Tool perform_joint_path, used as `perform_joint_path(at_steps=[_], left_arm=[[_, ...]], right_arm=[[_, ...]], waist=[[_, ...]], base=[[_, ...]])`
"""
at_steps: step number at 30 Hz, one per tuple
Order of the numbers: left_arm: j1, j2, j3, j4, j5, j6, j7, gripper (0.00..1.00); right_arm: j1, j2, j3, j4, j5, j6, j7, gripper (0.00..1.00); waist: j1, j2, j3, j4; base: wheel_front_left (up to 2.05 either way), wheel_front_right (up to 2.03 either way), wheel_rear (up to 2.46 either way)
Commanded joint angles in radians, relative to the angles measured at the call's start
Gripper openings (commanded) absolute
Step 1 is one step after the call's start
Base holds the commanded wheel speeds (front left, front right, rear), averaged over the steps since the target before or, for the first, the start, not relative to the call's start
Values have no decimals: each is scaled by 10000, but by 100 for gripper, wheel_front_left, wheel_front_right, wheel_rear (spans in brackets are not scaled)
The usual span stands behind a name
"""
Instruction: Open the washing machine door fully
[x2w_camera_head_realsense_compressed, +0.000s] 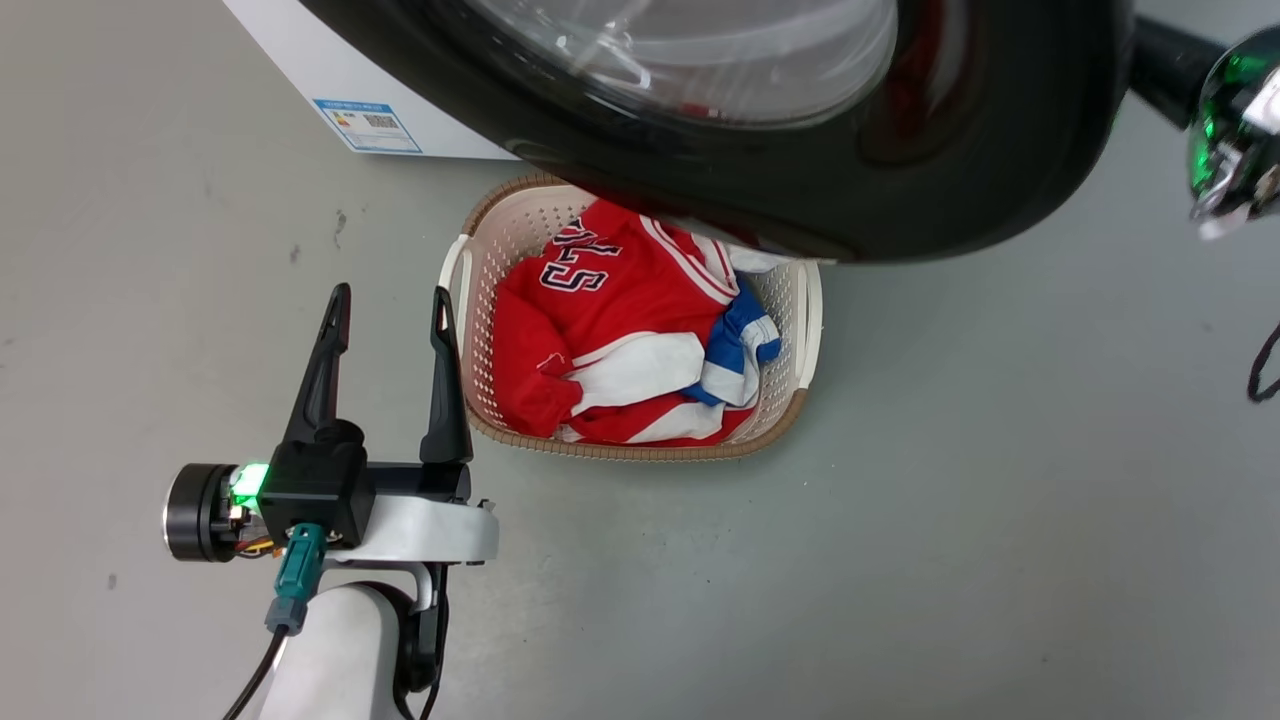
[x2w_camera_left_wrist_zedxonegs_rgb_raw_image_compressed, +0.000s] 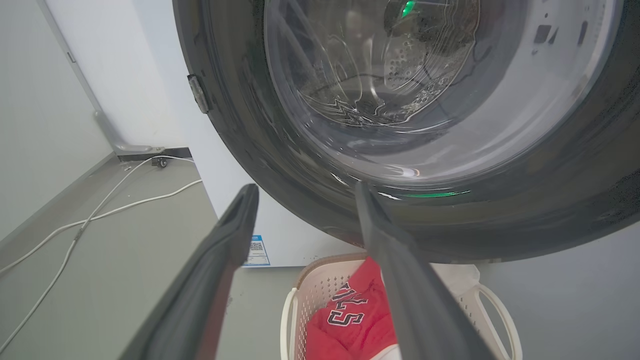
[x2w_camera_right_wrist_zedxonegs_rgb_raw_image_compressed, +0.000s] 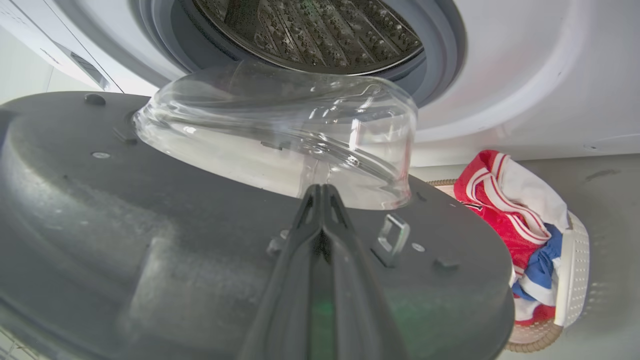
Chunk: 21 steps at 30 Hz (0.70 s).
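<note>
Left hand (x2w_camera_head_realsense_compressed: 391, 293) hangs low over the grey floor (x2w_camera_head_realsense_compressed: 150, 300), its fingers spread and holding nothing. Just beside it on the floor sits a pale laundry basket (x2w_camera_head_realsense_compressed: 813, 320) heaped with a red jersey (x2w_camera_head_realsense_compressed: 600, 330) and some white and blue cloth. Behind, a corner of the white washing machine (x2w_camera_head_realsense_compressed: 300, 70) shows its blue sticker (x2w_camera_head_realsense_compressed: 365, 125). Above the basket's far end hangs the washing machine door (x2w_camera_head_realsense_compressed: 900, 200), swung well out from the drum mouth (x2w_camera_right_wrist_zedxonegs_rgb_raw_image_compressed: 310, 30), glass bowl bulging inward. To the right, the right hand (x2w_camera_right_wrist_zedxonegs_rgb_raw_image_compressed: 322, 192) has its fingers pressed together on nothing, the tip lying over the door's grey inner face, close by the latch hook (x2w_camera_right_wrist_zedxonegs_rgb_raw_image_compressed: 392, 237). By the look of it, the door is partway through its swing and the right hand is placed to push it wider. The next move calls for a steady push following the hinge's arc until the door stops. The heaped clothes sit close under the rim and might brush it, and the left arm stands on the door's outer side, perhaps in its path.
</note>
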Motion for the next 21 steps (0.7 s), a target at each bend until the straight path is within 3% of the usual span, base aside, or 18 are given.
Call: perform_joint_path(at_steps=[1,21], left_arm=[[62,33,39,2,76,-34,-28,100],[874,101,145,195,106,-21,-28,100]], right_arm=[[270,139,81,-119,62,27,96,0],[3689,814,1386,-3435,484,29,1020,0]], waist=[[0,-1,-70,-25],[0,-1,-1587,-169]], base=[[0,0,0],[0,0,0]])
